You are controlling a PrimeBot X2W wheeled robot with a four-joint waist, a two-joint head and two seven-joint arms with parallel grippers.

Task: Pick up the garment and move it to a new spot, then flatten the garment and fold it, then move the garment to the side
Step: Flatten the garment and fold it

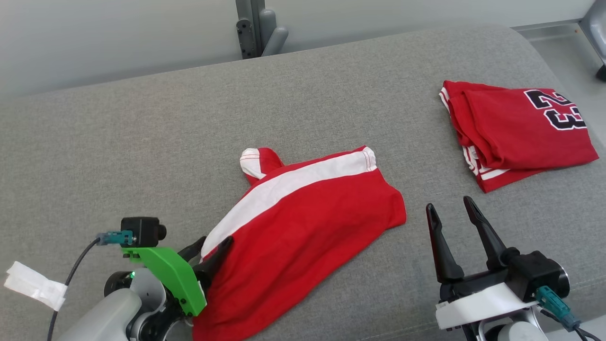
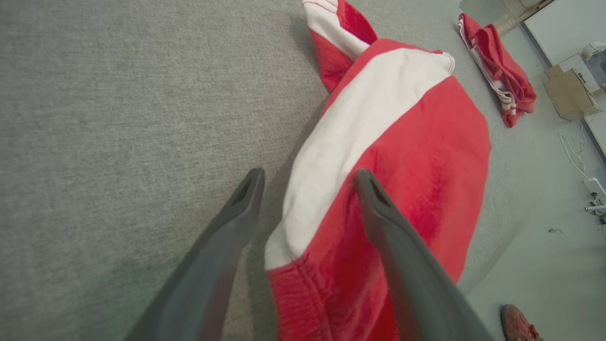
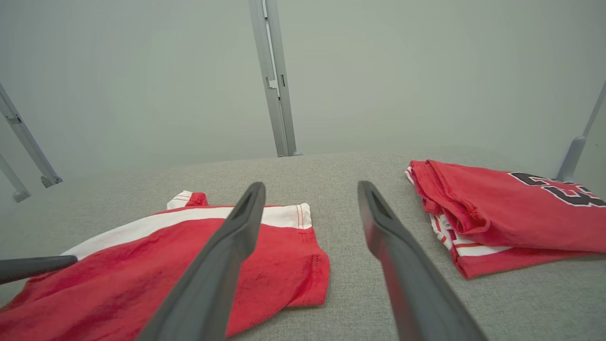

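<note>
Spread left claw point(image 1: 209, 247) straddles the garment point(image 1: 303, 222) at its white stripe; right claw point(image 1: 448, 203) gapes empty just beside it.

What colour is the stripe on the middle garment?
White stripe on a red garment; left wrist view shows it best.

**Legible Markings**

Head view, upper right: a folded red jersey point(image 1: 516, 142) bears the number "23" point(image 1: 559, 110) in black numerals edged in white, turned sideways in the frame. Right wrist view, right edge: the same dark numerals lie at a shallow angle, partly cut off, and cannot be read there.
</note>
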